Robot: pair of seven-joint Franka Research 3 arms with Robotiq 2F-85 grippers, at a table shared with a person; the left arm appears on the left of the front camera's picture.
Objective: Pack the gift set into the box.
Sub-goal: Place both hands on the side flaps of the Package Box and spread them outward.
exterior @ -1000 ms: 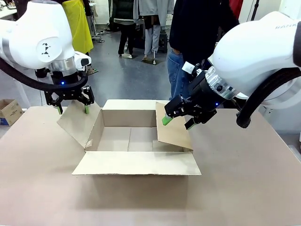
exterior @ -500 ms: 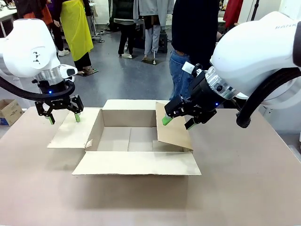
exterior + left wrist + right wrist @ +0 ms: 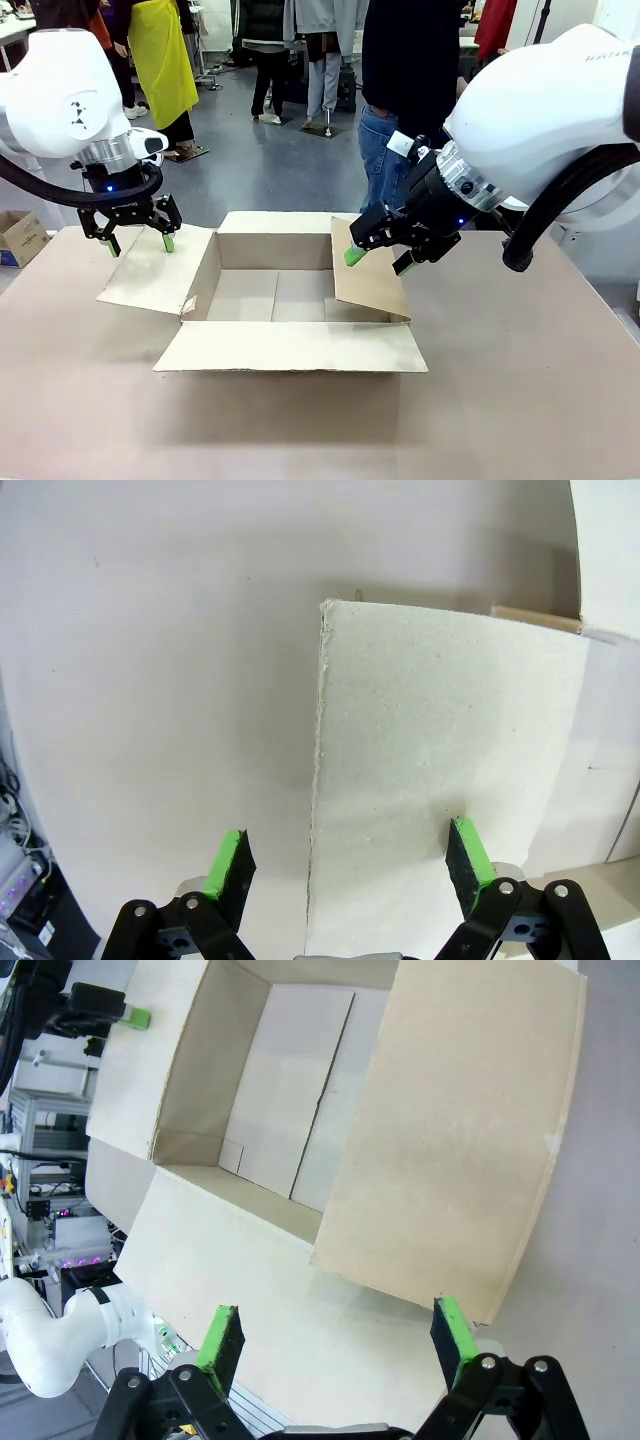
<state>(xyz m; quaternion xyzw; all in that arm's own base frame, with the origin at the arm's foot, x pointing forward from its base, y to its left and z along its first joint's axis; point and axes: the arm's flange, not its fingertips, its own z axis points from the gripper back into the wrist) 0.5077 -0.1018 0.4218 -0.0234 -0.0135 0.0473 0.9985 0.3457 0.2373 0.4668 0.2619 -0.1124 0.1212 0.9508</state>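
The left arm's fingers, green-padded and spread wide with nothing between them, are pictured above the outer edge of the left flap of the box, which is set open in the middle of the tabletop. In the left wrist view that flap's edge is seen running between the two fingers, one hanging over cardboard and the other over bare tabletop. The left flap is folded out almost flat, the near flap is laid out towards the camera, and the far flap is turned back towards a person standing at the far side. The right flap is left tilted inward over the opening, partly screening the box's floor. The right arm's fingers are likewise held wide apart and grip nothing; they are placed at this flap's upper edge, though contact cannot be made out. In the right wrist view the flap and the box's bottom panels are shown beyond the fingers. A small cardboard box is seen off the tabletop's left end.
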